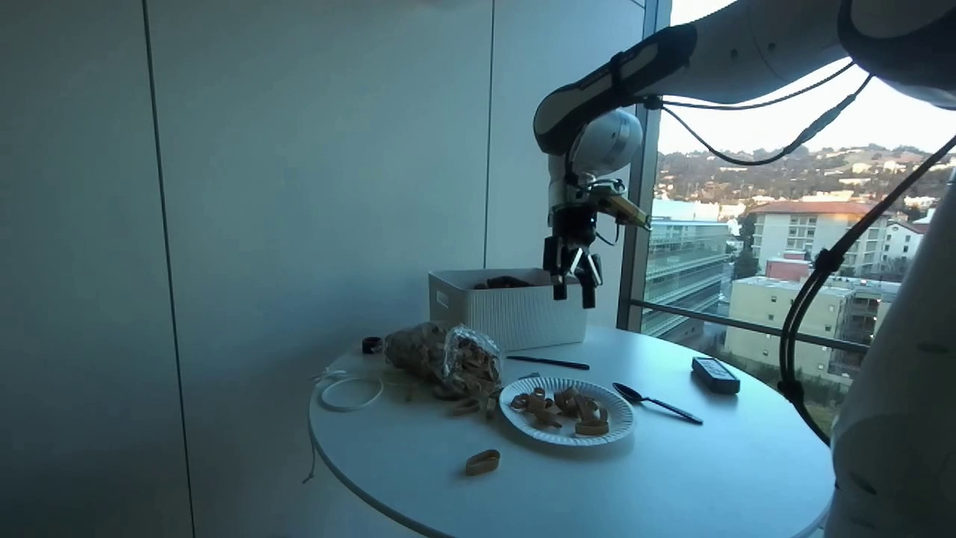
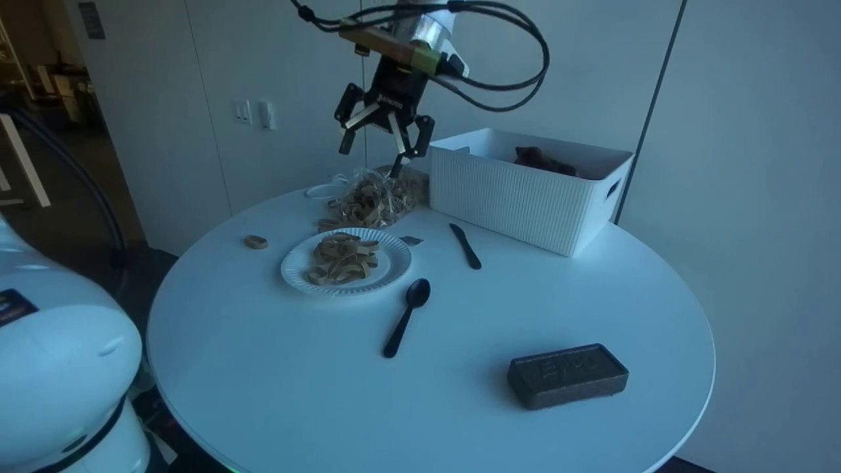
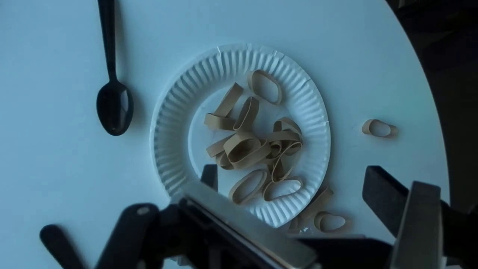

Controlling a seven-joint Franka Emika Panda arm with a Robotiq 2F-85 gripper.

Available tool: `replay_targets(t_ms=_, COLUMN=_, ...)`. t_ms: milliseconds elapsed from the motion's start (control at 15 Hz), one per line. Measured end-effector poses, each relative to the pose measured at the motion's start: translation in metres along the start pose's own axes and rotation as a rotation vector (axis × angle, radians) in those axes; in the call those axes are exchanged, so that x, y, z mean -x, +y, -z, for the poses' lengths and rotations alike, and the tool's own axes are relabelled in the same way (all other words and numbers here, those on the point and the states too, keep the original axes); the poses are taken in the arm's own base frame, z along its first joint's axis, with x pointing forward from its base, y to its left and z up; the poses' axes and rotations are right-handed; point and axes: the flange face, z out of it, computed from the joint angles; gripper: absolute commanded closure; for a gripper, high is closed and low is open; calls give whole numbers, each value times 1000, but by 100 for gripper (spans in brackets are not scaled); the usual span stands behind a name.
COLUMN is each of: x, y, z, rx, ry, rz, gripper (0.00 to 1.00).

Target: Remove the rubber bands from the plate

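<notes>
Most of the work looks undone. The rubber bands (image 3: 255, 156) sit in a tangled heap across the middle of the paper plate (image 3: 170, 138), overlapping too much for a sure count. Taking the plate as a dial in the wrist view, twelve at the top, a loose loop (image 3: 253, 84) lies against the fluted edge toward one o'clock, and two more lie toward five and six. By my reading, all of these have yet to be lifted off.

A single band (image 3: 369, 126) lies by itself on the bench (image 2: 282, 368) at three o'clock, apart from the plate, and a few stray bands (image 3: 320, 202) lie just beside the rim between four and five. Whether these count toward the task, or belong with the clear bag (image 1: 452, 347) of bands at ten o'clock from the plate in an exterior view, I cannot tell.

The jaws are spread wide with nothing between them; in both exterior views they hang well above the bench, so no band is being carried.

What is left, I judge, is to come down over the heap, pinch a band or a small clump, take it away, and repeat until the plate is bare. The task names no destination; the bag, or the white bin (image 2: 502, 200) at two o'clock from the plate in an exterior view, could each serve.
</notes>
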Motion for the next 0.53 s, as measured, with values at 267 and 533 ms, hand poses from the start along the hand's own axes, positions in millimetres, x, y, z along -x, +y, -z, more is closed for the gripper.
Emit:
replay_targets(t_ms=267, x=-29, y=14, z=-59, rx=-52, ry=-97, rz=25, gripper=0)
replay_targets(t_ms=533, x=-47, y=25, z=-112, rx=-67, ry=-188, rz=16, gripper=0)
